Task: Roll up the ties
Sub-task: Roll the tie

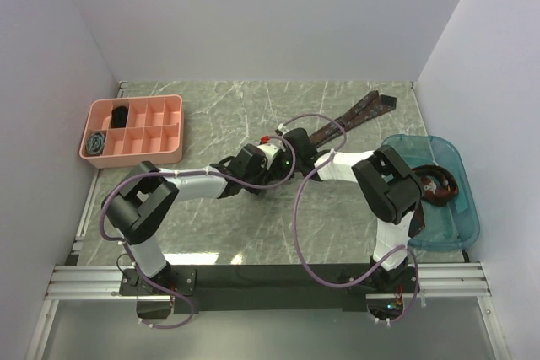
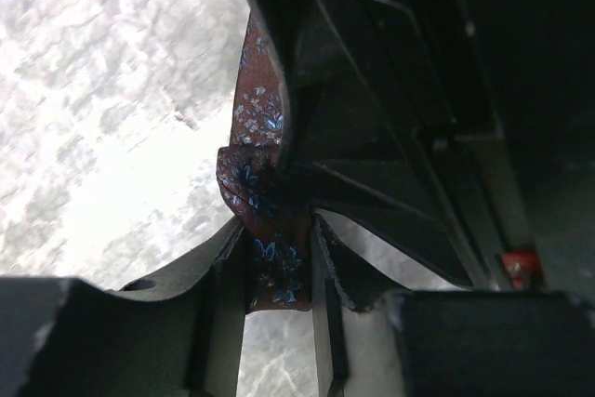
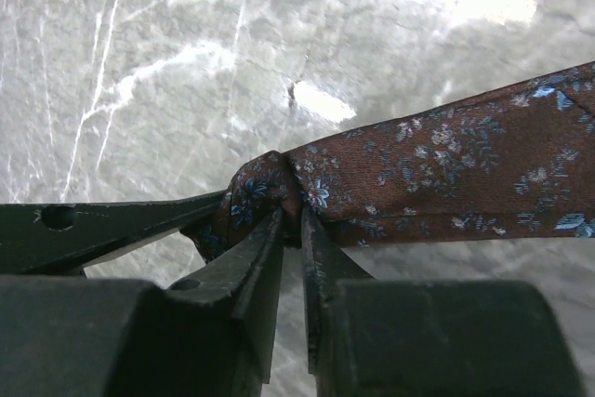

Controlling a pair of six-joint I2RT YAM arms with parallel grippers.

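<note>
Our left gripper (image 2: 277, 244) has a finger on either side of the tie (image 2: 270, 276). Each finger sits by an edge of the strip, so we read it as still part open around the tie just below a fold. Our right gripper (image 3: 293, 225) is nearly together, its tips biting the bunched start of the roll. We take that as a pinch on the same tie, as the cloth can be seen between the fingertips, touching both.

The tie lies mid-table (image 3: 139, 62), its small knot of fabric between the two grippers and the rest running away flat.

We judge the tie to be light, limp and rather slick. It will not hold a curl by itself and is likely to spring loose if both grips ease at once. The best hold is across the width at the rolled end, with the free length kept lightly taut so each turn stacks squarely.

The wrist views show the fold, the maroon weave and its small blue flowers. Only the top view shows the free length reaching up and right toward the back wall. Only that view also shows the pink tray (image 1: 135, 100) with a black coil (image 1: 121, 114) and a grey-blue coil (image 1: 99, 142), and the blue bin (image 1: 460, 221) holding more ties (image 1: 434, 185). There, however, the arms hide the fingertips.
</note>
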